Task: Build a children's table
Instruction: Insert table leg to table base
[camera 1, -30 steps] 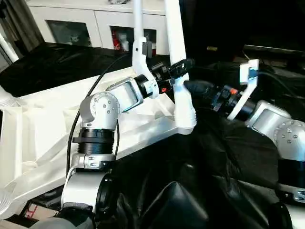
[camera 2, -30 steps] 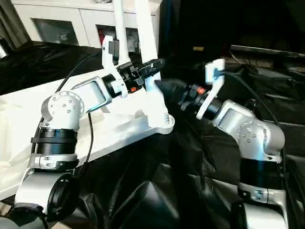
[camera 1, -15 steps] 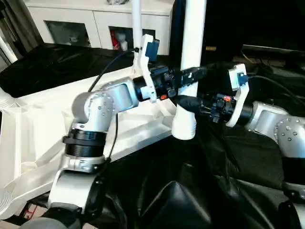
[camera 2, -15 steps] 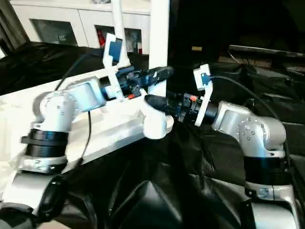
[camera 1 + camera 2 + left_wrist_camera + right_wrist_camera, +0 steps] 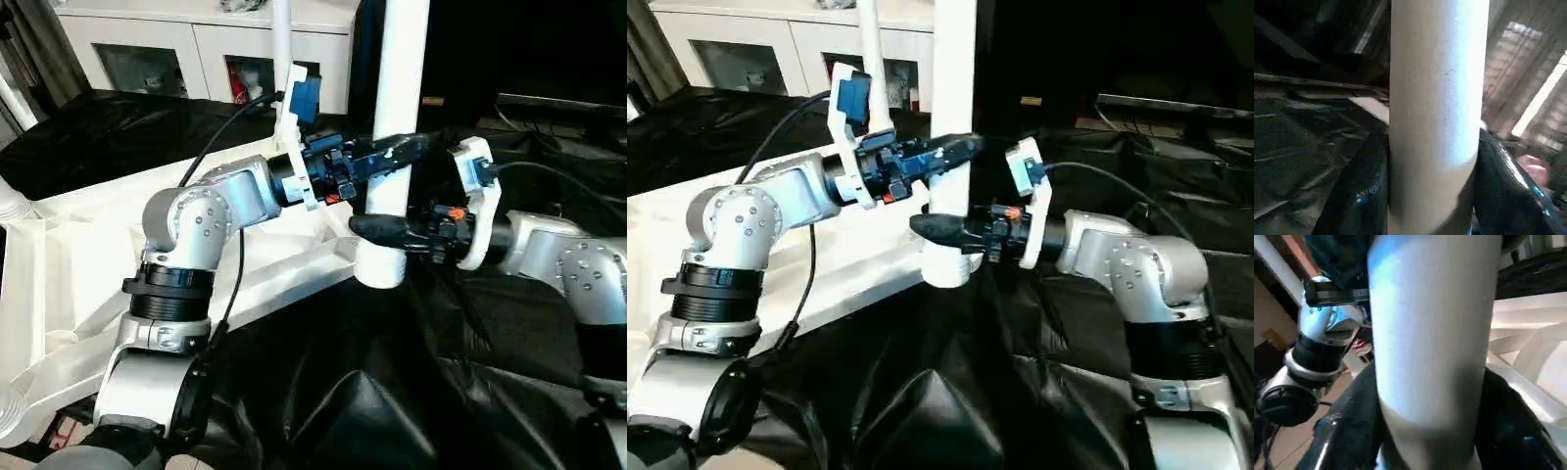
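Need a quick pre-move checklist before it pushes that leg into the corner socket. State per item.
1. Left gripper closed on the leg: ok, fingers either side of the tube.
2. Right gripper closed on the same leg, lower down: ok, the right wrist view shows fingers flanking the tube.
3. Leg upright: ok, near vertical in both eye views.
4. Leg foot in the corner socket: not yet, its end is still free.
5. Tabletop steady, underside up: ok, lying on the black sheet.
6. Second leg behind, already standing: ok, apart from both grippers.
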You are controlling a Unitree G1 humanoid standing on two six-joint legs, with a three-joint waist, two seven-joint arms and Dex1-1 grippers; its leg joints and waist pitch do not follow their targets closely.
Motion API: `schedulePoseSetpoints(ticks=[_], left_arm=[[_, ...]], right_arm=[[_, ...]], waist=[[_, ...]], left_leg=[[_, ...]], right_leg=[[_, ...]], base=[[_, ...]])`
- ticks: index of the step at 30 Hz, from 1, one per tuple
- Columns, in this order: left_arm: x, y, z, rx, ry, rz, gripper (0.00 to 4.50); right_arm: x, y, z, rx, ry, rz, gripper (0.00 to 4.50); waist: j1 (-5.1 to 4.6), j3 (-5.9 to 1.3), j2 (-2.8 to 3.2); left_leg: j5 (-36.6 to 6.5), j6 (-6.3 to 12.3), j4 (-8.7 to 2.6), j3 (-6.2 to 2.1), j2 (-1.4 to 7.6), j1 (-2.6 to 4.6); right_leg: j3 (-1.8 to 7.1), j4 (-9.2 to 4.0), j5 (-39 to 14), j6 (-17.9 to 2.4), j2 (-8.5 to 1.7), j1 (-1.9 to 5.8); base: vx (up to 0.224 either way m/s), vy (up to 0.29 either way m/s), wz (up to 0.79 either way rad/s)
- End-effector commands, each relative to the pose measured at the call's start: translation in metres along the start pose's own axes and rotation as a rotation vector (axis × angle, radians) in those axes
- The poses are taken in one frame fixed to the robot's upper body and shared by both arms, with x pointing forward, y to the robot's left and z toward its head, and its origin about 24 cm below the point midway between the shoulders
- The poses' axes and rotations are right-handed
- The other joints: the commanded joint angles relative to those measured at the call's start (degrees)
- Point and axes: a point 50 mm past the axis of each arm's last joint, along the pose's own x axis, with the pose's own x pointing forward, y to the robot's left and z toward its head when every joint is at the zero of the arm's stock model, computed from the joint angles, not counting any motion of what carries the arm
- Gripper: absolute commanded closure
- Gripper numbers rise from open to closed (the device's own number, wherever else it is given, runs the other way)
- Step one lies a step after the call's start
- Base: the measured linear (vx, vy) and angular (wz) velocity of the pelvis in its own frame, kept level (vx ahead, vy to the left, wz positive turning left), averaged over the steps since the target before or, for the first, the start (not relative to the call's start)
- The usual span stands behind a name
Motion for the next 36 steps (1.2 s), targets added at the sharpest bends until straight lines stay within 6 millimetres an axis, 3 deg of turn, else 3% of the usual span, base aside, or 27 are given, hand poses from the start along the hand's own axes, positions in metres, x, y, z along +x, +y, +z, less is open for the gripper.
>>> schedulePoseSetpoints(ticks=[1, 4, 7, 13, 14, 17, 18, 21, 27, 30, 33, 35, 36], left_arm=[[0.007, -0.002, 0.003, 0.013, 0.012, 0.008, 1.85], [0.010, 0.008, 0.002, 0.113, 0.018, 0.220, 1.45], [0.014, 0.021, 0.003, 0.109, -0.004, 0.422, 1.42], [0.014, 0.034, 0.003, 0.159, -0.030, 0.641, 1.42], [0.013, 0.037, 0.003, 0.147, -0.042, 0.680, 1.70], [0.008, 0.044, 0.006, 0.134, -0.106, 0.809, 1.83], [0.006, 0.045, 0.006, 0.128, -0.118, 0.831, 2.14], [0.001, 0.047, 0.006, 0.105, -0.151, 0.877, 2.26], [0.004, 0.044, 0.005, 0.099, -0.155, 0.833, 2.44], [0.007, 0.041, 0.006, 0.097, -0.160, 0.789, 2.47], [0.013, 0.034, 0.006, 0.095, -0.147, 0.648, 2.49], [0.016, 0.025, 0.006, 0.086, -0.123, 0.464, 2.56], [0.015, 0.023, 0.005, 0.078, -0.111, 0.425, 2.56]], right_arm=[[-0.001, -0.006, 0.006, -0.025, -0.017, -0.082, 2.42], [0.011, -0.009, 0.002, -0.141, 0.003, -0.202, 2.54], [0.023, -0.011, 0.001, -0.152, -0.025, -0.288, 2.55], [0.036, -0.015, -0.004, -0.212, -0.009, -0.415, 2.57], [0.038, -0.015, -0.004, -0.207, -0.016, -0.428, 2.57], [0.044, -0.014, -0.004, -0.208, -0.043, -0.461, 2.57], [0.046, -0.013, -0.004, -0.209, -0.045, -0.463, 2.57], [0.049, -0.010, -0.002, -0.201, -0.077, -0.453, 2.57], [0.050, -0.009, 0.000, -0.234, -0.087, -0.457, 2.57], [0.048, -0.007, 0.001, -0.203, -0.101, -0.422, 1.87], [0.040, -0.007, 0.003, -0.158, -0.100, -0.368, 1.68], [0.024, -0.008, 0.006, -0.121, -0.059, -0.318, 1.44], [0.018, -0.008, 0.008, -0.091, -0.047, -0.289, 1.44]], waist=[[0.18, -5.68, -1.22], [0.05, -5.58, -1.20], [-0.08, -5.58, -1.41], [-0.17, -5.65, -1.40], [-0.17, -5.71, -1.44], [-0.21, -5.79, -1.36], [-0.23, -5.78, -1.21], [-0.22, -5.76, -1.21], [-0.17, -5.68, -1.16], [-0.16, -5.69, -1.18], [0.00, -5.74, -1.22], [0.19, -5.79, -1.53], [0.41, -5.76, -1.29]], left_leg=[[-5.5, 2.39, -3.24, -1.05, 2.61, 0.96], [-5.6, 1.51, -3.38, -1.23, 2.91, 0.81], [-6.1, 1.53, -3.38, -1.11, 2.56, 0.80], [-5.7, 1.66, -3.43, -1.20, 2.47, 0.67], [-5.6, 1.78, -3.41, -1.21, 2.44, 0.60], [-5.5, 2.06, -3.32, -1.20, 2.43, 0.59], [-5.4, 2.25, -3.32, -1.24, 2.47, 0.56], [-5.6, 2.45, -3.34, -1.21, 2.54, 0.70], [-6.3, 2.45, -3.39, -1.22, 2.53, 0.70], [-6.2, 2.63, -3.39, -1.23, 2.53, 0.65], [-5.7, 3.24, -3.34, -1.18, 2.51, 0.71], [-5.0, 3.83, -3.29, -1.10, 2.45, 0.78], [-5.2, 3.95, -3.26, -1.03, 2.56, 1.01]], right_leg=[[2.78, -4.36, -18.6, -8.3, -4.22, 3.60], [2.87, -4.29, -18.6, -7.7, -4.26, 3.55], [2.86, -4.49, -19.7, -6.6, -4.18, 3.66], [2.81, -4.57, -19.3, -5.2, -4.05, 3.58], [2.80, -4.55, -19.1, -5.2, -4.11, 3.67], [2.77, -4.48, -17.7, -5.8, -4.06, 3.66], [2.78, -4.46, -17.2, -5.9, -4.03, 3.61], [2.77, -4.45, -17.2, -6.7, -4.13, 3.52], [2.80, -4.49, -17.5, -6.5, -4.11, 3.50], [2.83, -4.44, -17.0, -6.6, -4.17, 3.57], [2.84, -4.44, -17.0, -6.5, -4.18, 3.58], [2.85, -4.33, -16.4, -7.2, -4.18, 3.76], [2.98, -4.15, -16.1, -7.8, -4.08, 3.53]], base=[[0.000, 0.000, 0.00], [0.000, 0.000, 0.00], [0.000, 0.000, 0.00], [0.000, 0.000, 0.00], [0.000, 0.000, 0.00], [0.000, 0.000, 0.00], [0.000, 0.000, 0.00], [0.000, 0.000, 0.00], [0.000, 0.000, 0.00], [0.000, 0.000, 0.00], [0.000, 0.000, 0.00], [0.000, 0.000, 0.00], [0.000, 0.000, 0.00]])
